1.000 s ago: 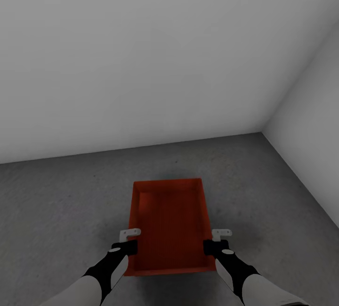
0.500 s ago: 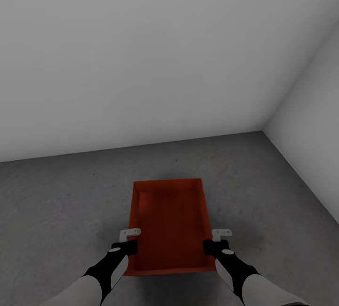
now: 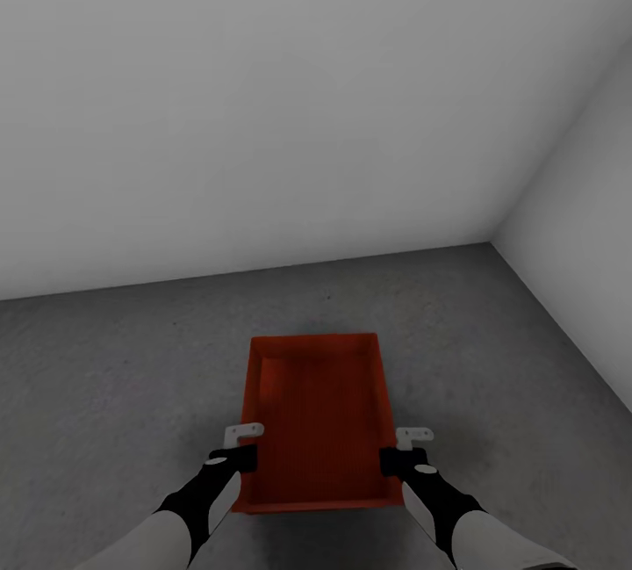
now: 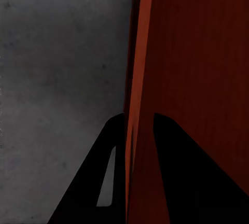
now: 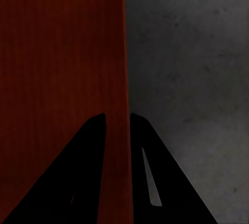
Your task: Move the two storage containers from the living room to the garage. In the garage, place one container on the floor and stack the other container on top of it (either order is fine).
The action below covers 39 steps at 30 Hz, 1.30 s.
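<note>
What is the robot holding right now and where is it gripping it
One storage container: left gripper pinches its left side wall, right gripper its right side wall, near the robot's end.

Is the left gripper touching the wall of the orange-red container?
Touching. In the left wrist view, the left gripper's fingers clamp the container wall between them.

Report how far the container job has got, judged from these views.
Done: one storage container has reached the garage, over the dark grey floor by the white walls. In hand: left hand and right hand each clamp a side wall. Left: set it down and stack the other container.
</note>
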### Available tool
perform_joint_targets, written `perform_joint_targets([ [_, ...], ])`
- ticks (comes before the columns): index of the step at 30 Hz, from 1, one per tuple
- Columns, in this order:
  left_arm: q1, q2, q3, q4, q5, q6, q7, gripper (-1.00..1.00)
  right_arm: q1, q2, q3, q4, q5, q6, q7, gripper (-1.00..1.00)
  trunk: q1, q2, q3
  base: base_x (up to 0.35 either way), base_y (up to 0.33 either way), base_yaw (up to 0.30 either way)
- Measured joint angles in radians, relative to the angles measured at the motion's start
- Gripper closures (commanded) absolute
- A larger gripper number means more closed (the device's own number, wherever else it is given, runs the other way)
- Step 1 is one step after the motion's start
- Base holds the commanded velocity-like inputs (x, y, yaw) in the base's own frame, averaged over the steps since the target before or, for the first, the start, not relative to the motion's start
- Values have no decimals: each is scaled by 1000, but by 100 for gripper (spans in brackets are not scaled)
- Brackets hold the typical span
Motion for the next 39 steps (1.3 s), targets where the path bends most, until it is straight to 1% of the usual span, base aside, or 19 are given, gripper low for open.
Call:
perform_joint_targets([
  [19,0,0,0,0,0,0,0,100,0,0,0,0,0,0,0,100,0,0,0,0,0,0],
  [30,0,-3,7,2,-8,-3,-1,100,0,-3,-1,0,1,-1,4,100,0,0,0,0,0,0],
  [31,0,-3,7,2,-8,-4,-1,100,0,-3,-1,0,1,-1,4,-100,0,0,0,0,0,0],
  [32,-1,1,14,-2,-3,5,-2,-100,0,-3,-18,-5,13,-7,-7,-100,0,0,0,0,0,0],
  [33,1,23,17,21,-8,-35,-2,-100,0,-2,-15,-5,12,-6,-5,-100,1,0,0,0,0,0],
  [34,1,43,21,23,-13,-35,1,-100,1,-3,-16,-5,11,-5,-5,-100,1,0,0,0,0,0],
  [35,2,45,23,22,-18,-35,3,-100,0,-4,-22,-5,15,-5,-8,-100,1,0,0,0,0,0],
  [39,2,49,22,22,-18,-35,3,-100,0,-3,-22,-5,16,-4,-10,-100,1,0,0,0,0,0],
])
